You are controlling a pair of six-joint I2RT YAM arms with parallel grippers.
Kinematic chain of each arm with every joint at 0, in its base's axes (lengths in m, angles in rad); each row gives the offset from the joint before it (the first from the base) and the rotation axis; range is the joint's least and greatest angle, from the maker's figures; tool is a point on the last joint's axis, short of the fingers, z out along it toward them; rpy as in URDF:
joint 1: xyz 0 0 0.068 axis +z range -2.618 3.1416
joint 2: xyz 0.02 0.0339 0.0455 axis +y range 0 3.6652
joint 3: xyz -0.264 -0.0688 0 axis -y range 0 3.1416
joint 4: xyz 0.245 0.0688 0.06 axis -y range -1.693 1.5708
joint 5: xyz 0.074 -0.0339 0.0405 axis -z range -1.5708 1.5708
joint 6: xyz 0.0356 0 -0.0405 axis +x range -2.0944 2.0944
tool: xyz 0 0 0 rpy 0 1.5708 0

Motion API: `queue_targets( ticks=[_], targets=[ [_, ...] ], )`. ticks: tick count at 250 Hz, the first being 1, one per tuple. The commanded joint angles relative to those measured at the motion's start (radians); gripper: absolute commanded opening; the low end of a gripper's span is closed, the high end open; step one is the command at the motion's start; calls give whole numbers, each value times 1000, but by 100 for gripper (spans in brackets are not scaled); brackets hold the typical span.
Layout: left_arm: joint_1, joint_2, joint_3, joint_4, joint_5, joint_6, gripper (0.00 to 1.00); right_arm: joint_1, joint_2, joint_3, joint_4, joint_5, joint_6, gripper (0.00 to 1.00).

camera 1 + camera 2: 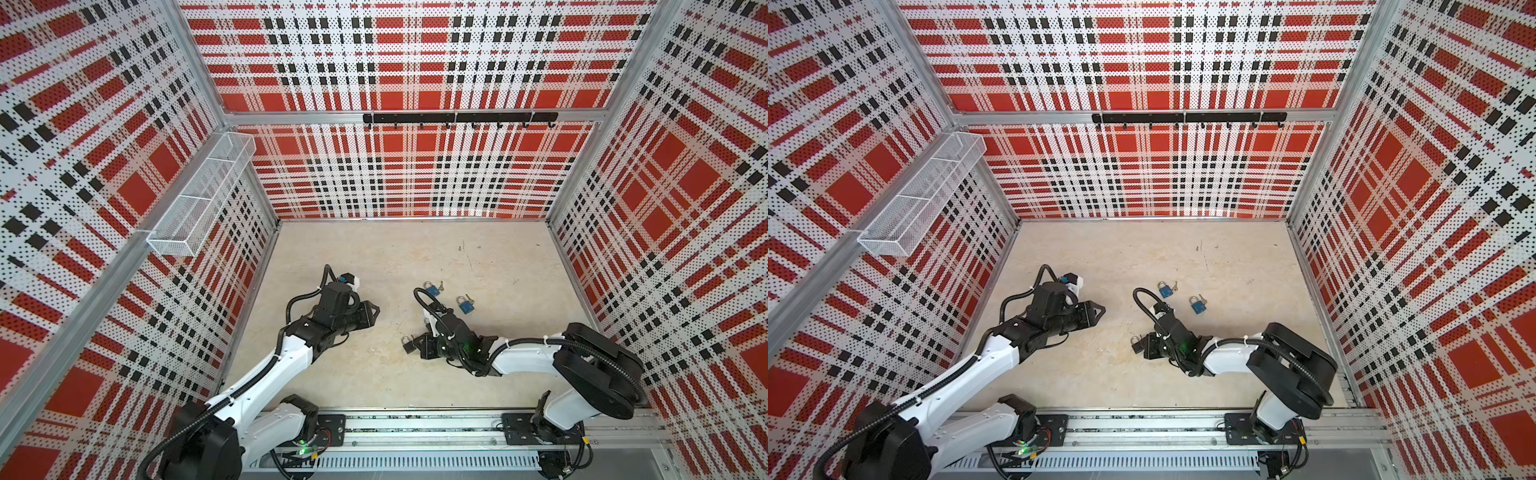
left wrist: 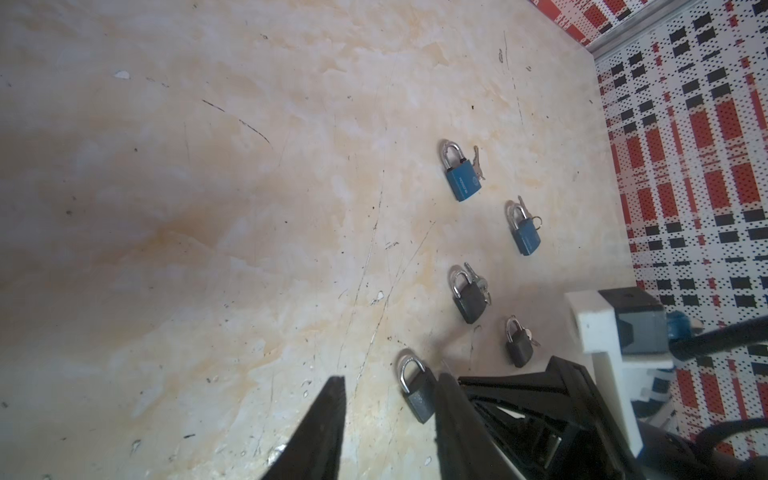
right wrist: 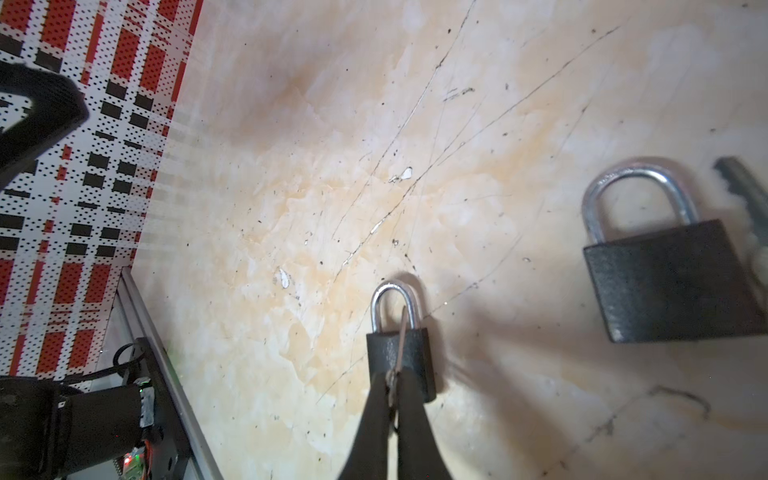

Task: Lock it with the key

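Beige tabletop: key between right jaws, over black padlock.

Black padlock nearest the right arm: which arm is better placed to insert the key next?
Right: the right end effector is shut on the key, close to that padlock; the left end effector hangs open, empty, farther off.
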Motion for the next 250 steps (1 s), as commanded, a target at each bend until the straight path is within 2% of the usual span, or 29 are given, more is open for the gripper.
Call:
queue_targets(
  ticks=[1,27,90,145,195,250],
  targets=[
    [14,-5,-11,18,16,-6,39,5,24,26,25,30,15,0],
    [17,-3,-12,23,22,-7,39,6,37,26,25,33,20,0],
    [24,-4,-14,27,28,-7,39,5,45,26,12,41,22,9],
    [29,-6,-17,28,32,-8,39,6,37,32,-14,47,16,21],
    [31,-8,-19,29,34,-10,39,8,13,42,-52,54,6,22],
    [32,-27,-16,23,22,-9,39,11,-84,87,-184,95,-40,23]
  ],
)
